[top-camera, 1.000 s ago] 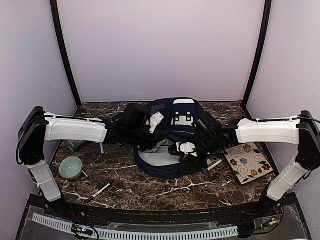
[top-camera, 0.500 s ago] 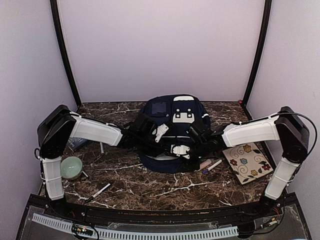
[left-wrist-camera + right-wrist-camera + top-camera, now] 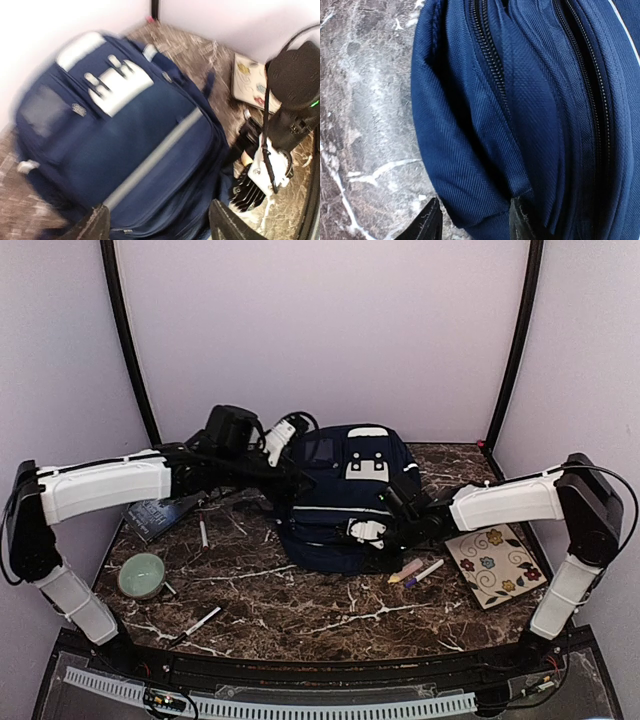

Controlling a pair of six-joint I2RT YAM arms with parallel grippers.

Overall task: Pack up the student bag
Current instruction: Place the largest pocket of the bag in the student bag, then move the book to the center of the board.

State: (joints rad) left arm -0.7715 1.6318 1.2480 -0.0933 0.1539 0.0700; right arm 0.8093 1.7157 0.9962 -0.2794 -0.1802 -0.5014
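Observation:
The student bag (image 3: 340, 502) is a navy backpack with white trim, slumped at the table's back centre with a zipper open. My left gripper (image 3: 287, 438) hovers above its back left corner, open. In the left wrist view its fingertips (image 3: 100, 226) stand wide apart over the bag (image 3: 125, 135), holding nothing. My right gripper (image 3: 366, 536) is at the bag's front right edge. In the right wrist view (image 3: 472, 222) it is closed around a thick fold of the bag's fabric (image 3: 470, 165) beside a zipper.
A green bowl (image 3: 141, 575) sits front left, with a dark book (image 3: 160, 515) behind it and two pens (image 3: 203, 621) (image 3: 203, 533) nearby. A floral notebook (image 3: 497, 565) lies on the right, with markers (image 3: 415, 571) between it and the bag.
My left gripper has let go of the bag, opened wide and lifted back to the left. The bag's mouth, held open a second ago, has dropped closed. The right arm has drawn in.

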